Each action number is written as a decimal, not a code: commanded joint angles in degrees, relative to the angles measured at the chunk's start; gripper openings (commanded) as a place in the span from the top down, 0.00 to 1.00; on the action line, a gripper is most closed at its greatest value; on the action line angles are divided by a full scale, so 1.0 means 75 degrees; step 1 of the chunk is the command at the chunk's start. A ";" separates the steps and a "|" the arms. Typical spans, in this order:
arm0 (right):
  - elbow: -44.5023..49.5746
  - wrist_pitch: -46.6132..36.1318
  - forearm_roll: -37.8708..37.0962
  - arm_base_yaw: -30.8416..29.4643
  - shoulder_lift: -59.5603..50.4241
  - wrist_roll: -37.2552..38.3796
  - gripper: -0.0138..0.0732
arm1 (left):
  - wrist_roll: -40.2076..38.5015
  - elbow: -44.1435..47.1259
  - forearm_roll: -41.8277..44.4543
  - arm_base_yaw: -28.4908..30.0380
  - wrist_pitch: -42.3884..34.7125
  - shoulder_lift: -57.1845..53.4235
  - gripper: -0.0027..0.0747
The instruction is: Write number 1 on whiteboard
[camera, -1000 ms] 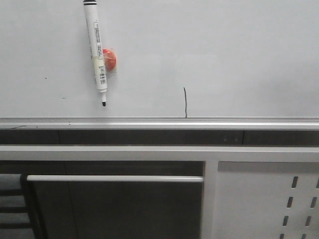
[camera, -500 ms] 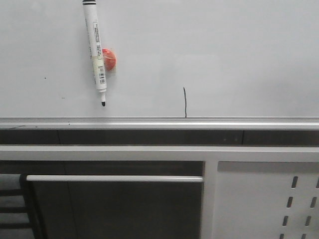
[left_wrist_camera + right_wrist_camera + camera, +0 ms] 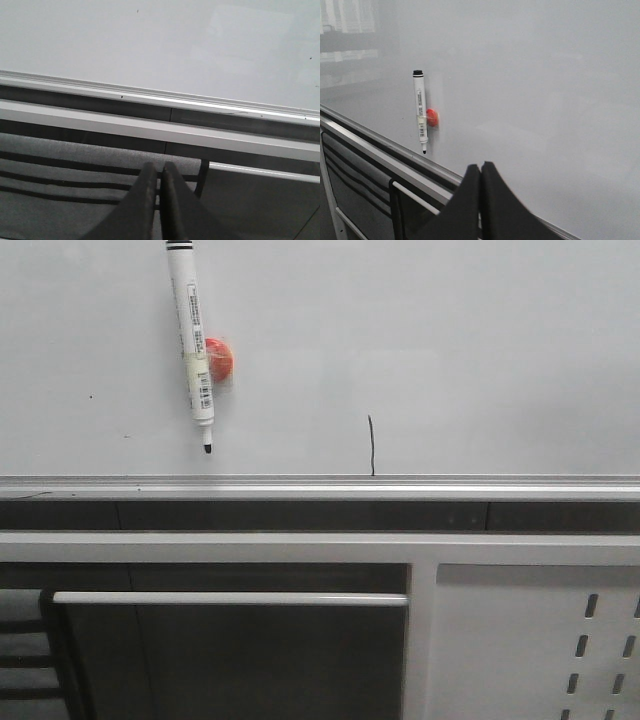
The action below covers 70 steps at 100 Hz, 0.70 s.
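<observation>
1. In my front view the whiteboard (image 3: pixel 450 340) fills the upper half: pale grey-white and glossy, closed along its lower edge by a silver aluminium rail (image 3: pixel 320 486).
2. Below the rail I see a dark gap, a white frame bar, and at lower right a white perforated panel (image 3: pixel 560 650).
3. A white marker pen (image 3: pixel 192 345) lies on the board at upper left, tip toward the rail, tilted slightly, with an orange-red round piece (image 3: pixel 219 359) touching its side. Its label shows a barcode; the print is too small for me to read.
4. The number 1 (image 3: pixel 371 446) is a thin black stroke, long axis vertical, slightly wavy, its lower end just at the rail, well right of the pen.
5. My left gripper (image 3: pixel 160 172) is clenched, fingers pressed together on nothing, hanging off the board near the rail.
6. My right gripper (image 3: pixel 480 172) is likewise clenched and empty, with the pen beyond it.
</observation>
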 commanded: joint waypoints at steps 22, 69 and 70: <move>-0.0209 -0.0373 -0.0080 -0.0061 0.0058 -0.0032 0.92 | -0.0060 0.0170 0.0228 0.0017 -0.0408 -0.0211 0.99; -0.0209 -0.0373 -0.0080 -0.0061 0.0058 -0.0032 0.92 | -0.0060 0.0170 0.0228 0.0017 -0.0408 -0.0211 0.99; -0.0209 -0.0373 -0.0080 -0.0061 0.0058 -0.0032 0.92 | -0.0060 0.0170 0.0228 0.0017 -0.0408 -0.0211 0.99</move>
